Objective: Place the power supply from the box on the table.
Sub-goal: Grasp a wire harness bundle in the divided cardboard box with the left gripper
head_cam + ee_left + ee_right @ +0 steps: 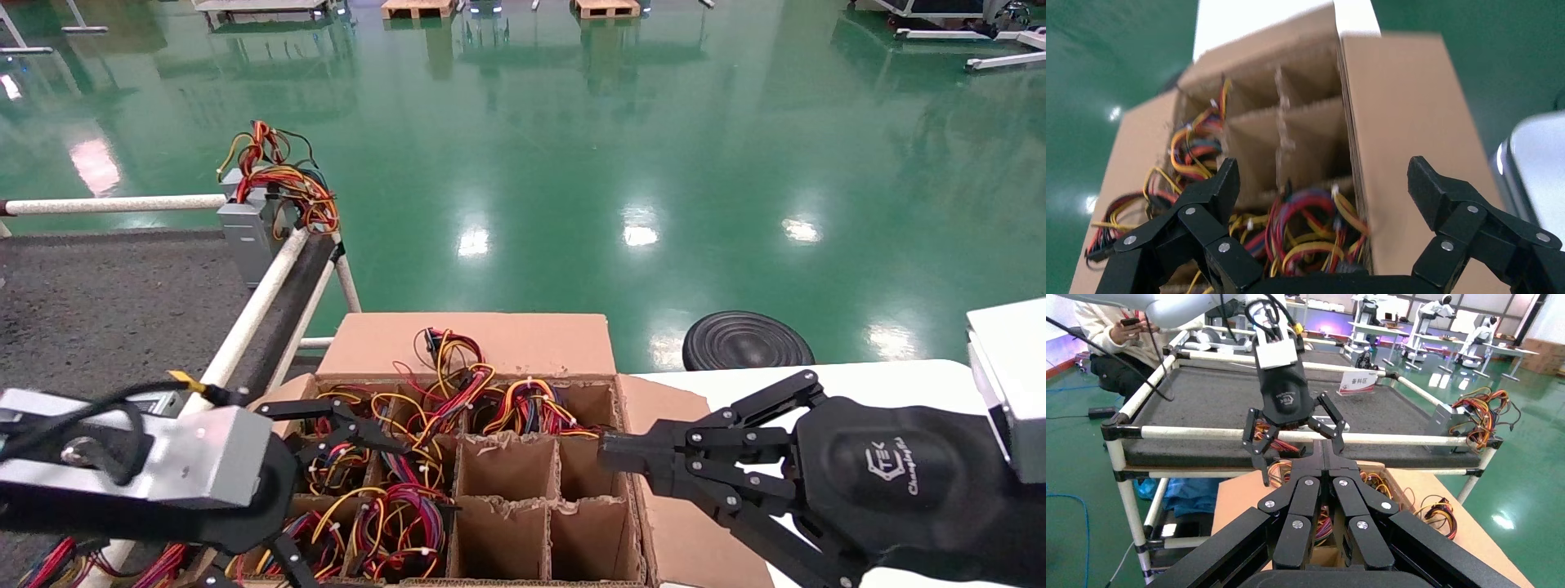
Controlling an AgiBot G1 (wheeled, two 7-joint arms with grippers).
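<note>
The box [466, 339] stands open below me, its cardboard dividers forming cells. Red, yellow and black wire bundles [400, 523] fill the left and far cells, and the power supply bodies under them are hidden. My left gripper [343, 506] hangs open over the left cells. In the left wrist view its gripper [1322, 177] spans a wire bundle [1309, 220] beside the box wall [1407, 122], touching nothing. My right gripper [605, 449] is shut and empty over the box's right edge; its closed tips [1321, 447] point toward the table [1229, 398]. The table [98, 294] lies to the left.
A grey unit topped with wires [245, 229] sits on the table's far corner by the white rail [253, 310]. The box's right cells [507, 539] hold nothing. A white tabletop [899, 380] and black disc [744, 341] lie right. A person [1107, 343] sits beyond the table.
</note>
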